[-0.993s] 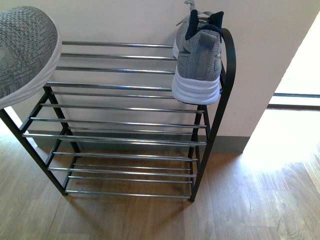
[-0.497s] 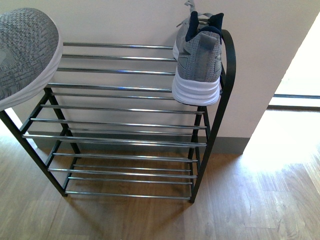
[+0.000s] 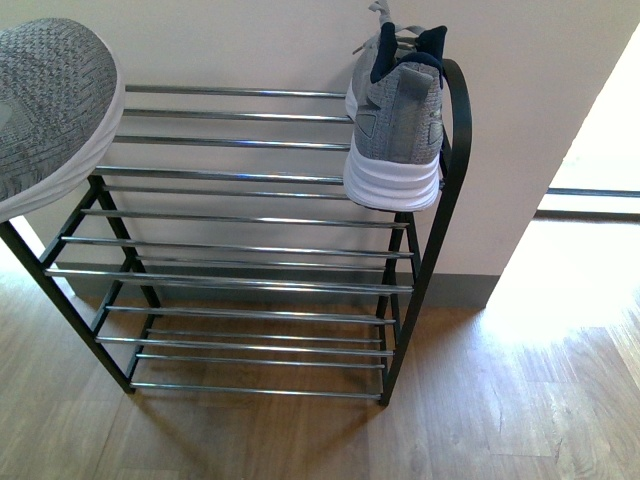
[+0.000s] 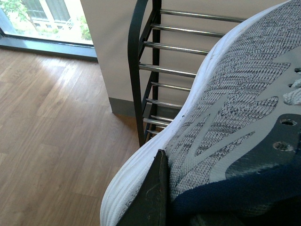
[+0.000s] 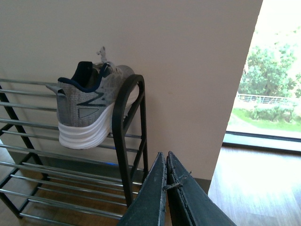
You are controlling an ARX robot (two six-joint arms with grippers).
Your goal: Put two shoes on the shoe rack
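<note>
Front view: rack [image 3: 460, 140] against the wall [image 3: 250, 40], wood floor [image 3: 480, 400] below. Racked shoe [image 3: 395, 125] sat on the top tier at the rack's right end, upright. Its long axis ran front to back: toe to the wall, heel toward the camera. The heel overhung the front rod, just beside the right side frame. Held shoe [image 3: 50, 100] was up at the rack's left end, above the top tier. Grey knit upper faced the camera, white sole edge on the lower right. Its long axis ran diagonally, rounded end up and toward the rack. No gripper visible in this view.

Left wrist view: held shoe [image 4: 225, 108] filled most of the frame and lay along the gripper's reach. Its long axis pointed away from the wrist toward the rack [image 4: 133, 61], sole side turned to the floor [image 4: 56, 117]. Left gripper [image 4: 164, 202] was clamped on the shoe's near end. One dark finger [image 4: 153, 197] pressed the outside by the sole; the other was hidden behind the navy collar. The rack's left side frame stood ahead of the gripper, beyond the shoe, not touching.

Right wrist view: right gripper [image 5: 166, 157] had both fingers pressed together, nothing between them. The arm was held level, pointing at the wall. The rack's [image 5: 120, 122] right frame stood just ahead of the fingertips, apart from them. Racked shoe [image 5: 89, 113] was further ahead, past the frame, its heel nearest the gripper. A window [image 5: 268, 94] was off to the other side.
</note>
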